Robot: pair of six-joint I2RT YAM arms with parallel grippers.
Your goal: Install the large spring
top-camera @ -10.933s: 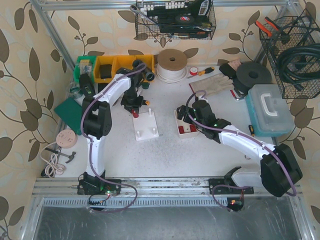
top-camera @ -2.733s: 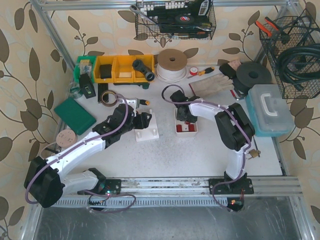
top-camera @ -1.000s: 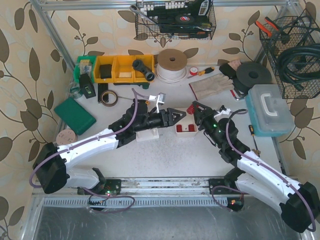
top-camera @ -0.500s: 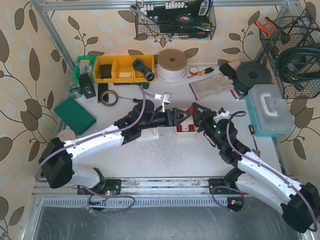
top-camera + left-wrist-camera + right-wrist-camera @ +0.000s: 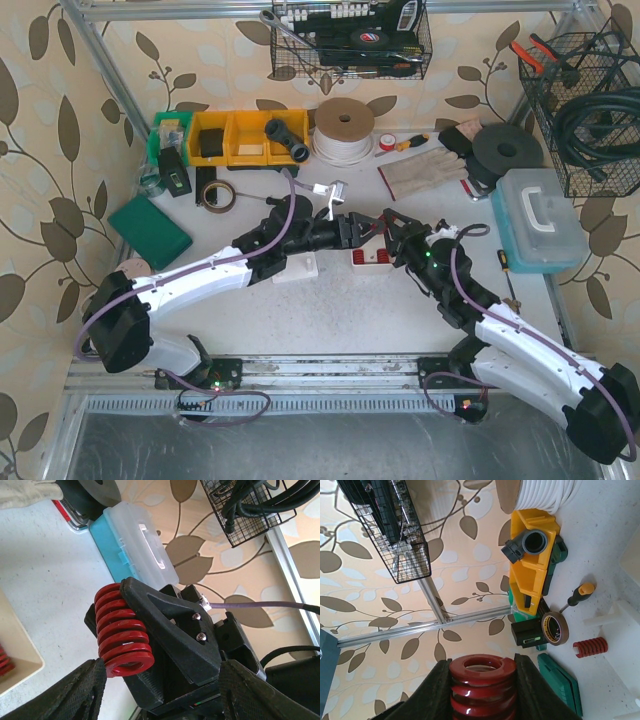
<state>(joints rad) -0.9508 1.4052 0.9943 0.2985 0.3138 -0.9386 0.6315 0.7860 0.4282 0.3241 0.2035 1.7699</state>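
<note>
Over table point(image 5: 330, 300), spring point(image 5: 482, 690) (red) inside right pincer point(image 5: 483, 667).

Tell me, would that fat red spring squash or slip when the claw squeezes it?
Probably stiff: the large red spring shows thick coils holding even gaps while pinched in the right gripper. It looks like solid metal, so likely heavy for its size. Its glossy round sides could slip or roll if released sideways.

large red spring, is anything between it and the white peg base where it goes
Yes. The large red coil spring is clamped in the right tool, and the left arm reaches over the white plastic peg base toward it, covering much of the base from above.
</note>
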